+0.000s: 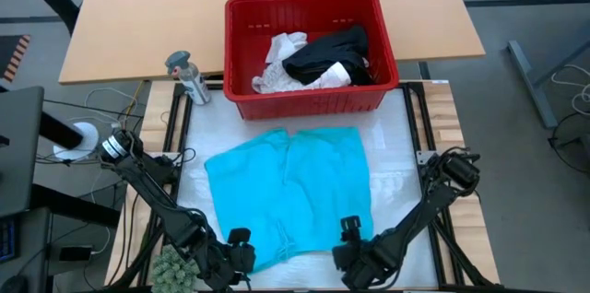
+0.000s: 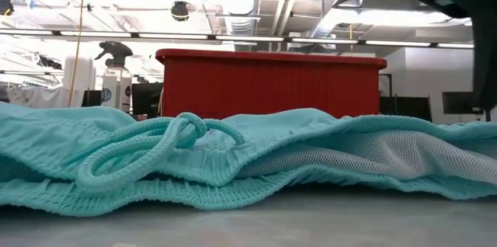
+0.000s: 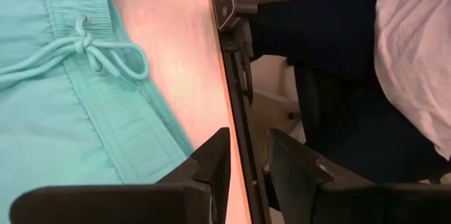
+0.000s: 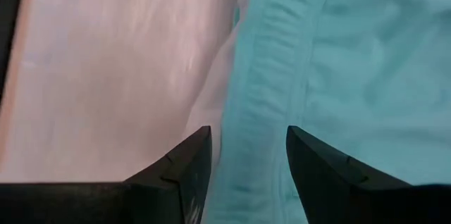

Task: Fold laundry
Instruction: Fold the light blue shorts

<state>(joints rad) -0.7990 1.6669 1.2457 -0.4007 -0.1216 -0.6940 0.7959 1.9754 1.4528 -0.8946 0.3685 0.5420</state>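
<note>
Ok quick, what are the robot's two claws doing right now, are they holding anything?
Left gripper: jaws open a little, holding nothing, beside the teal shorts.
Right gripper: jaws open, set either side of the shorts' waistband edge, not gripping yet.

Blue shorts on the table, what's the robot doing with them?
It is getting ready to fold them. The teal shorts lie spread flat on the table. Both grippers sit at the near edge: the left gripper beside the shorts, and the right gripper open over the waistband. More laundry waits in the red basket.
</note>
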